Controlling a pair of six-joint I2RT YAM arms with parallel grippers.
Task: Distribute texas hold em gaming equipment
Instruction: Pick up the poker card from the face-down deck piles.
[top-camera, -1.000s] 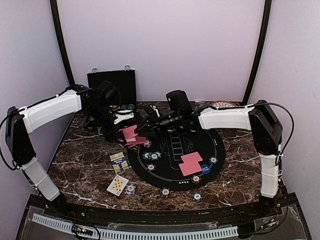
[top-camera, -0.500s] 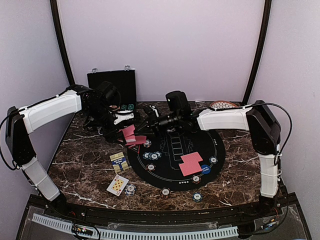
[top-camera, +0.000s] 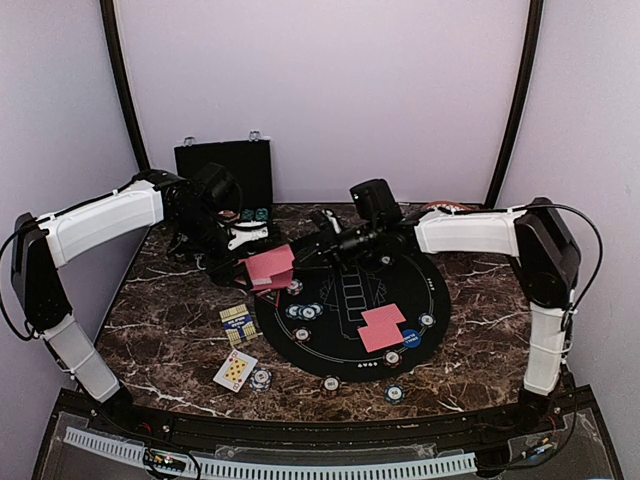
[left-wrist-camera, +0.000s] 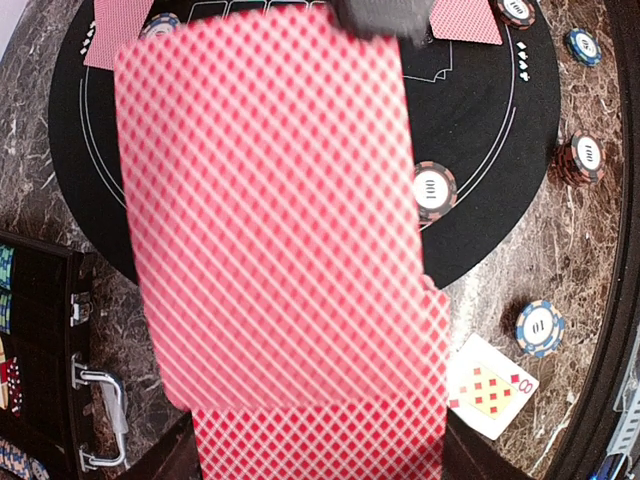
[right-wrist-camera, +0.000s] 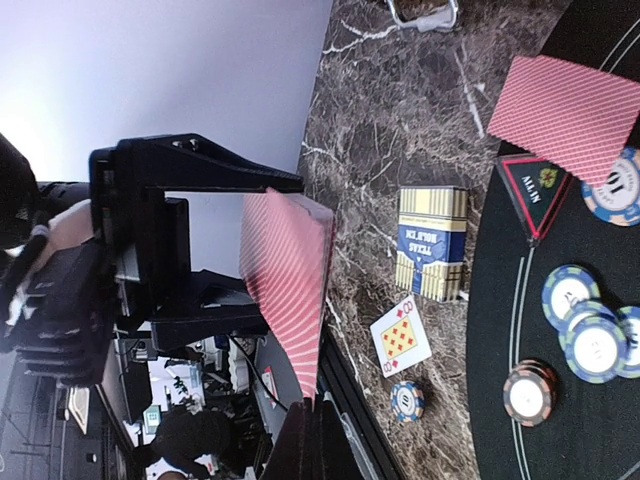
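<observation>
My left gripper (top-camera: 243, 272) grips a deck of pinkish-red-backed playing cards (left-wrist-camera: 320, 440), held above the table's left side. My right gripper (top-camera: 298, 258) is shut on the edge of a single card (top-camera: 270, 264), which hangs in front of the deck. In the right wrist view that card (right-wrist-camera: 295, 290) stands edge-on above my shut fingertips (right-wrist-camera: 325, 420). Four red-backed cards (top-camera: 382, 326) lie on the black round mat (top-camera: 350, 290). Striped poker chips (top-camera: 305, 311) are on the mat and around its near rim. An eight of diamonds (top-camera: 235, 369) lies face up near a chip (top-camera: 261, 378).
A blue and yellow card box (top-camera: 236, 322) lies left of the mat. The black hinged chip case (top-camera: 225, 170) stands open at the back left. A patterned round plate (top-camera: 447, 209) sits at the back right behind my right arm. A triangular all-in marker (right-wrist-camera: 540, 190) rests on the mat.
My right gripper has closed on the top card and pulled it rightward off the deck. The right arm has shifted right. The left arm and the deck stayed in place.
</observation>
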